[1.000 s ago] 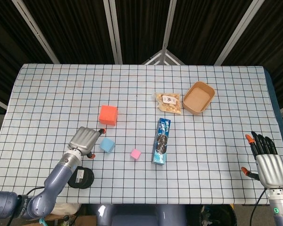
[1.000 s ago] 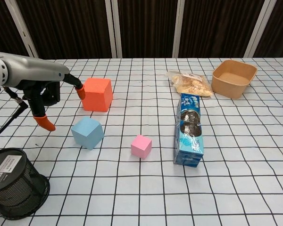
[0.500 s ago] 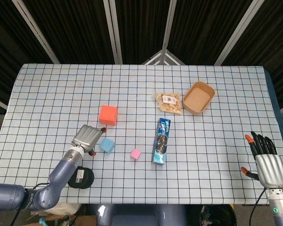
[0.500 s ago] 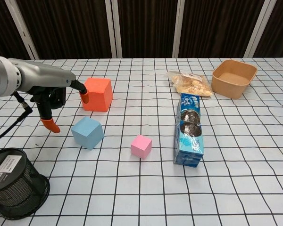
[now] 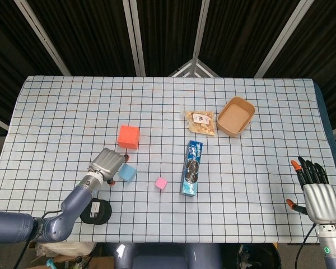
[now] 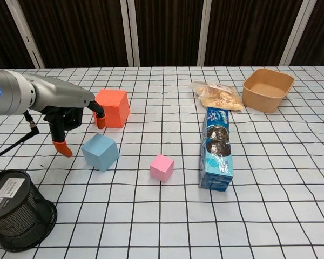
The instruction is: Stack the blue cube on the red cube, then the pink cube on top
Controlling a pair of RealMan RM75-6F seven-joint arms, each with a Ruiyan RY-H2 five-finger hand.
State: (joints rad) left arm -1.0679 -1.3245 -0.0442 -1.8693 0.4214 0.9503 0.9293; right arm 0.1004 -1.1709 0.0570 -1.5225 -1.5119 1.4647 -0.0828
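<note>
Nearest, at far right edge: right hand (image 5: 320,190), fingers spread, holding nothing. Further in: pink cube (image 6: 162,167) alone on the cloth; blue cube (image 6: 100,151) left of it. Left hand (image 6: 70,116) hovering just left of blue cube, fingers apart, empty. Beyond: red cube (image 6: 112,108).

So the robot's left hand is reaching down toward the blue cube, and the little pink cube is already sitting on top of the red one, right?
Not quite. The left hand is indeed at the blue cube, but the pink cube is not on the red cube. The chest view shows it lying on the table, near the blue cookie package.
</note>
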